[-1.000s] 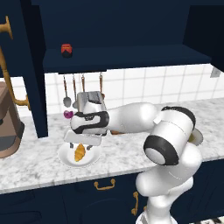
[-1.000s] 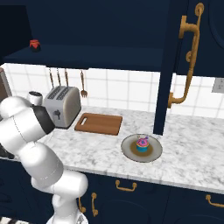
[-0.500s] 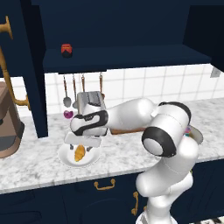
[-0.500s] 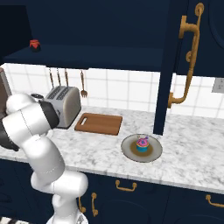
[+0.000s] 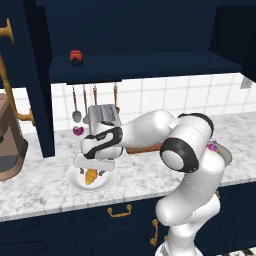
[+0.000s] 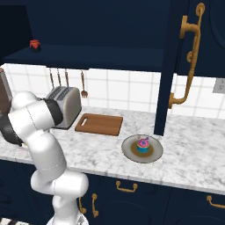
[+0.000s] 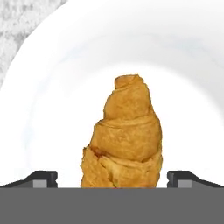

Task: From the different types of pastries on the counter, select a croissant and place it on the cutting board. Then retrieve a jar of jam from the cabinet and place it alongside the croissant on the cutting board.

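Table (image 5: pixel 45 185): carries the board (image 6: pixel 99 124), bare, beside the toaster (image 6: pixel 65 99), and a white plate (image 5: pixel 75 181) with the croissant (image 5: pixel 90 176) lying on it. Arm: has come lower over that plate than half a second ago, which reads as the final approach for the pick. Claw (image 5: pixel 92 172): wide, one tip on each side of the croissant and not yet closed on it, so nothing is lifted; jam (image 5: pixel 75 57) sits on the cabinet shelf.
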Robot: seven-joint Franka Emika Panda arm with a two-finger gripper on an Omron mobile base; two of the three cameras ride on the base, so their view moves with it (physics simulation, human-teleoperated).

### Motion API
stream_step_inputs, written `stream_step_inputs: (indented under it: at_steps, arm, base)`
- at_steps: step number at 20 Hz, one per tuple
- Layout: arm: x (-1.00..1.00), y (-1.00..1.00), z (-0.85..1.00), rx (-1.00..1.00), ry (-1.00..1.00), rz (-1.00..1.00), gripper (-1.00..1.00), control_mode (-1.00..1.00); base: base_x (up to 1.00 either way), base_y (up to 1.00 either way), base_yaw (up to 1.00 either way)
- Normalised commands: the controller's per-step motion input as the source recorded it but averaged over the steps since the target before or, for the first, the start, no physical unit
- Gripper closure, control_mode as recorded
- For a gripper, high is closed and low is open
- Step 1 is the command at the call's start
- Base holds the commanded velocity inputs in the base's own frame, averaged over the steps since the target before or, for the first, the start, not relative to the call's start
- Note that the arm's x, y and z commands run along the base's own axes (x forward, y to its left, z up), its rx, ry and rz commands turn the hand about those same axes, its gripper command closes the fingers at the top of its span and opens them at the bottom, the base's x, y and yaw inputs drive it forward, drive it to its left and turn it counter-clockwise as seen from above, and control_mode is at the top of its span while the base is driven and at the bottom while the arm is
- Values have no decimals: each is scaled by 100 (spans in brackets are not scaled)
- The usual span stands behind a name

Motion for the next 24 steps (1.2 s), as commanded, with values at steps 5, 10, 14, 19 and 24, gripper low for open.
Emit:
stream_step_inputs:
  at_steps: [5,10,14,19,24]
  arm:
    - [14,6,-19,0,0,0,-100,-100]
    - [21,17,-16,-1,0,0,-100,-100]
    - [3,14,-32,-1,0,0,100,-100]
    - [0,0,6,0,-4,0,100,-100]
    - [-2,-6,76,0,-28,0,100,-100]
  base:
    - [0,0,0]
    - [0,0,0]
    - [0,0,0]
    - [0,0,0]
    - [0,0,0]
